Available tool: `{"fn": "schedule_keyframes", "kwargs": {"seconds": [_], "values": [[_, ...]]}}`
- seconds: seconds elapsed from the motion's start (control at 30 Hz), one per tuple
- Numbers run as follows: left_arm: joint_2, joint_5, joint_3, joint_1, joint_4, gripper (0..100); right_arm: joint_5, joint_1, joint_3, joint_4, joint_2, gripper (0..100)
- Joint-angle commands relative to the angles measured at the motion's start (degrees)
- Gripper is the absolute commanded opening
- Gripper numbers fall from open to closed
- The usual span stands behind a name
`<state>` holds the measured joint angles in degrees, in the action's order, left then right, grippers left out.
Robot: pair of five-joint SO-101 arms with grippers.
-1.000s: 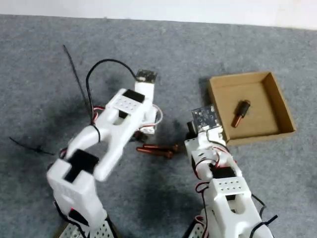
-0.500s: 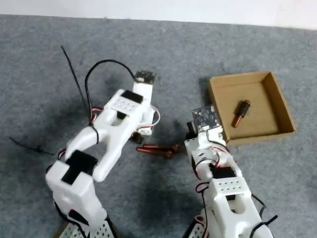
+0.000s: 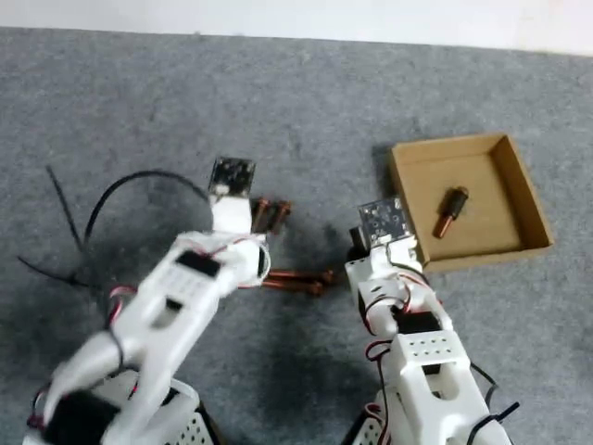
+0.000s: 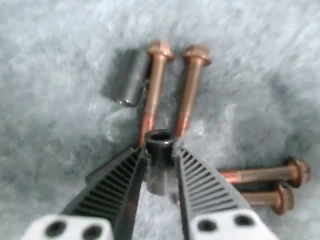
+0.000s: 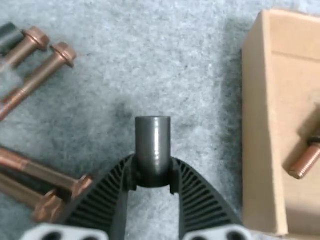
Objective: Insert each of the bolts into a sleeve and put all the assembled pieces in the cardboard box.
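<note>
My left gripper (image 4: pixel 159 150) is shut on a dark sleeve (image 4: pixel 159 162), held upright just above the grey carpet. Beyond it lie two copper bolts (image 4: pixel 190 90) side by side and a loose dark sleeve (image 4: pixel 131 77); the same pair of bolts (image 3: pixel 269 215) lies near the table's middle in the high view. Two more bolts (image 3: pixel 296 278) lie between the arms. My right gripper (image 5: pixel 152 172) is shut on another dark sleeve (image 5: pixel 152 142), left of the cardboard box (image 3: pixel 528 199). One assembled piece (image 3: pixel 451 211) lies inside the box.
The left arm (image 3: pixel 185 287) stretches from the near left corner, the right arm (image 3: pixel 408 324) from the near middle. Loose black cables (image 3: pixel 65 222) trail on the carpet at the left. Open carpet lies behind the box and the bolts.
The left gripper has risen a little and turned, uncovering the pair of bolts. The right arm has stayed still.
</note>
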<state>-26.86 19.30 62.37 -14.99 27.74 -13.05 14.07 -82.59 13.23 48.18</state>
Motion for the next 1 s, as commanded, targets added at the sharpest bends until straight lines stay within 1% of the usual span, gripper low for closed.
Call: {"fn": "schedule_keyframes", "kwargs": {"seconds": [0.0,0.13,0.33,0.4,0.47,0.6,0.63,0.8,0.97], "values": [[-10.07,-0.35,8.22,0.75,-11.08,0,0.44,-0.75,0.57,-0.22,1.54,0.4],[-12.0,-0.26,8.92,1.01,-11.25,0,0.44,-0.75,0.57,-0.22,1.54,0.4],[-9.89,-0.26,7.6,0.75,-11.16,1,0.44,-0.75,0.57,-0.22,1.54,0.4],[-8.4,-0.26,5.67,0.66,-9.67,1,0.44,-0.75,0.57,-0.22,1.54,0.4],[-6.11,-0.26,2.77,0.66,-5.8,5,0.44,-0.75,0.57,-0.22,1.54,0.4],[0.92,0.18,-5.05,0.57,3.78,23,0.44,-0.75,0.57,-0.22,1.54,0.4],[2.95,0.18,-6.81,0.57,5.27,25,0.44,-0.75,0.57,-0.22,1.54,0.4],[9.45,0.0,-13.23,0.57,6.33,22,0.44,-0.75,0.57,-0.22,1.27,0.4],[9.89,-0.09,-17.63,0.57,6.51,22,0.44,-0.75,0.57,-0.22,1.27,0.4]]}}
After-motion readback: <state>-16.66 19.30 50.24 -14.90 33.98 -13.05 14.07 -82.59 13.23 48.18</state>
